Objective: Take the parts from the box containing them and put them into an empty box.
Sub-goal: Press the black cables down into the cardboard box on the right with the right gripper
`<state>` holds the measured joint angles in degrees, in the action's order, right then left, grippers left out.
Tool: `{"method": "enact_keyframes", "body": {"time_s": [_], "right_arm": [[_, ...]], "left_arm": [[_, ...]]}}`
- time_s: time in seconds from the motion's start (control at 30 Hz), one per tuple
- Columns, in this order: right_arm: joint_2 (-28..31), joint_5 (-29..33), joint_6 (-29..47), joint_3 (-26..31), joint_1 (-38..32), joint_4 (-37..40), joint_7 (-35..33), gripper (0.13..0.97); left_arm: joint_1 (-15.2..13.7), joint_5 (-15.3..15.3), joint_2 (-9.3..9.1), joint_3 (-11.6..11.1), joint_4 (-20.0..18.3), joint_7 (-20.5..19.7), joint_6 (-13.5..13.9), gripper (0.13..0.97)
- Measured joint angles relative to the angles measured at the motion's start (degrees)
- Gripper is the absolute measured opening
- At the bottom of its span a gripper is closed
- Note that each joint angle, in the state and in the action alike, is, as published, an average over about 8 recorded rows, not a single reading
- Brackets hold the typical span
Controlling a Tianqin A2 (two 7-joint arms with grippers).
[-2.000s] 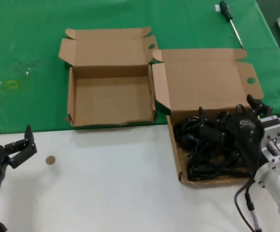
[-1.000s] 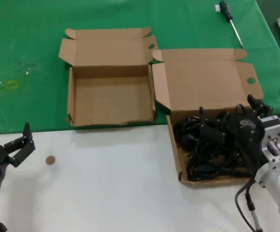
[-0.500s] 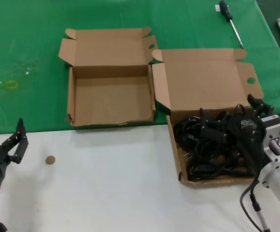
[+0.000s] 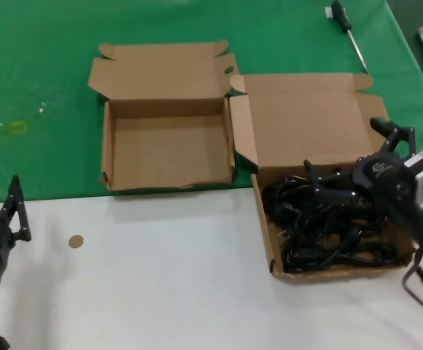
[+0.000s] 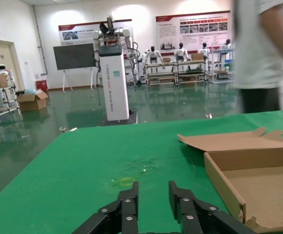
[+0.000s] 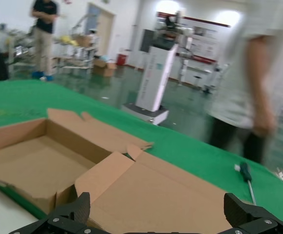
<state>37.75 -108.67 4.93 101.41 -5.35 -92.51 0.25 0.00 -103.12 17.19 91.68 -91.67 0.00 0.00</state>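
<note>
Coiled black power cords [image 4: 321, 222] fill the wide shallow cardboard box [image 4: 266, 233] at the right, its broad lid [image 4: 306, 124] lying open behind it. My right gripper [image 4: 343, 149] hovers over the rear of that box, open wide, with nothing between its fingers. In the right wrist view the right gripper [image 6: 157, 207] frames only the lid [image 6: 156, 190]. The empty, squarer box [image 4: 166, 149] stands open to the left and shows in both wrist views [image 6: 24, 161] [image 5: 258, 180]. My left gripper [image 4: 0, 186] is closing at the table's left edge, also seen in its own view [image 5: 153, 195].
A green-handled screwdriver [image 4: 348, 33] lies on the green cloth [image 4: 44, 58] at the back right. A small brown disc [image 4: 75, 240] sits on the white table [image 4: 160, 292] near the left arm. A person [image 6: 249, 73] stands beyond the table.
My right gripper has turned a little, still open and empty. The left gripper has closed most of the way.
</note>
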Motion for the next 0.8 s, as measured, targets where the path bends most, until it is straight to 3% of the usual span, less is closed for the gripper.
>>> {"method": "enact_keyframes", "body": {"time_s": [0.13, 0.43, 0.8], "right_arm": [[3.1, 1.0, 6.4, -1.0, -2.2, 1.0, -1.9, 0.966], [9.9, 3.1, 22.4, -1.5, -8.9, 3.7, -9.3, 0.966], [15.8, 8.4, 40.0, 2.3, -19.9, 8.2, -21.0, 0.966]], "left_arm": [[0.0, 0.0, 0.00, 0.0, 0.0, 0.0, 0.0, 0.300], [0.0, 0.0, 0.00, 0.0, 0.0, 0.0, 0.0, 0.191], [0.0, 0.0, 0.00, 0.0, 0.0, 0.0, 0.0, 0.152]]}}
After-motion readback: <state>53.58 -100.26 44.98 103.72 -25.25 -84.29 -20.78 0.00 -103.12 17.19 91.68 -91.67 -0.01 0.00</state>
